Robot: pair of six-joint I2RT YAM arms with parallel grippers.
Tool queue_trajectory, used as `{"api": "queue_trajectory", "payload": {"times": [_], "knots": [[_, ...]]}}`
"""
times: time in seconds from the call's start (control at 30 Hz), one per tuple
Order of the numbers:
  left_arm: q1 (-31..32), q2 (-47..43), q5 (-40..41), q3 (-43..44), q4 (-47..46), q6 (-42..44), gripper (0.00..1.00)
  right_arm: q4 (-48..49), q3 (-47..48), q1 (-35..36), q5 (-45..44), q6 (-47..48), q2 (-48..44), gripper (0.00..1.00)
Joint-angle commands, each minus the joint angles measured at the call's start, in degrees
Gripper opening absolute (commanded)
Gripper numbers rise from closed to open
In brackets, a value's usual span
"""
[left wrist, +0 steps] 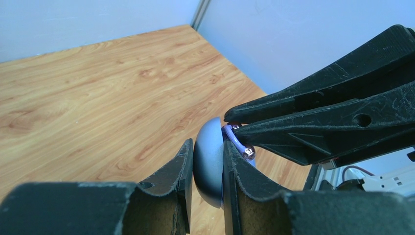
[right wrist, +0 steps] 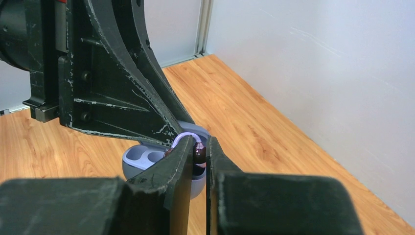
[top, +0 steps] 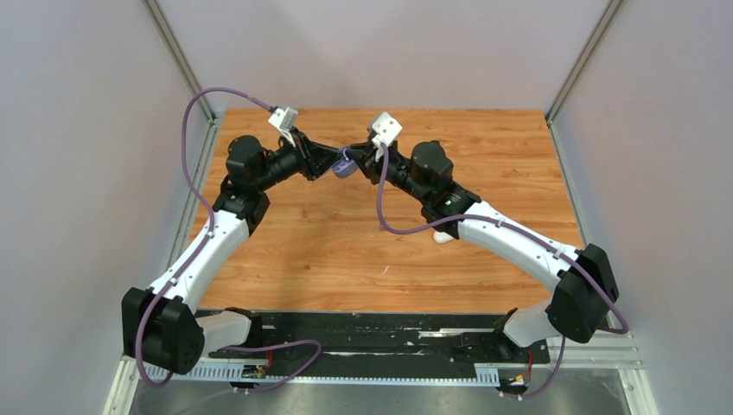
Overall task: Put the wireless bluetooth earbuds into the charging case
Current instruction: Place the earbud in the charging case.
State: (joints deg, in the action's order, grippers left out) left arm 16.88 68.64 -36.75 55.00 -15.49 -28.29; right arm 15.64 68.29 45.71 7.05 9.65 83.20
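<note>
Fingers of the left gripper point(left wrist: 207, 150) are clamped on one lilac charging case point(right wrist: 143, 160), pinching its domed shell from both sides and holding it above the counter point(top: 346, 259). The right gripper point(right wrist: 199, 147) meets it from the opposite side, its fingers nearly closed and pinching one dark purple earbud point(right wrist: 199, 155) right at the case's rim. The case is open toward the right wrist camera, and two round sockets can be counted in its pale inner tray. Whether the bud already touches a socket is hard to tell, as the fingertips cover the spot. From above, the case sits at about 11 o'clock from the counter's centre, between the two wrists. One small white object point(top: 442, 236) lies at about 4 o'clock from the centre, half hidden under the right arm point(top: 519, 242), and it may be a second case. There are two arms, and each carries one purple cable point(top: 194, 112). The counter is orange-brown wood grain, closed in by pale lilac-grey walls point(top: 86, 130) with metal posts point(top: 177, 56) in the far corners.
</note>
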Motion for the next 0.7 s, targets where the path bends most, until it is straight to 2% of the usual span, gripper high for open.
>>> {"api": "queue_trajectory", "payload": {"times": [0.0, 0.27, 0.67], "knots": [[0.4, 0.5, -3.6, 0.9, -7.1, -3.2, 0.00, 3.3, -0.9, 0.4, 1.2, 3.0, -1.8, 0.12], [0.4, 0.7, -3.6, 0.6, -7.2, -2.9, 0.00, -0.7, 2.3, 0.3, 1.4, 1.3, -1.6, 0.14], [0.3, 1.3, -2.0, 1.0, -7.0, -3.6, 0.00, -1.9, -0.4, 0.3, 3.5, 5.2, -3.9, 0.13]]}}
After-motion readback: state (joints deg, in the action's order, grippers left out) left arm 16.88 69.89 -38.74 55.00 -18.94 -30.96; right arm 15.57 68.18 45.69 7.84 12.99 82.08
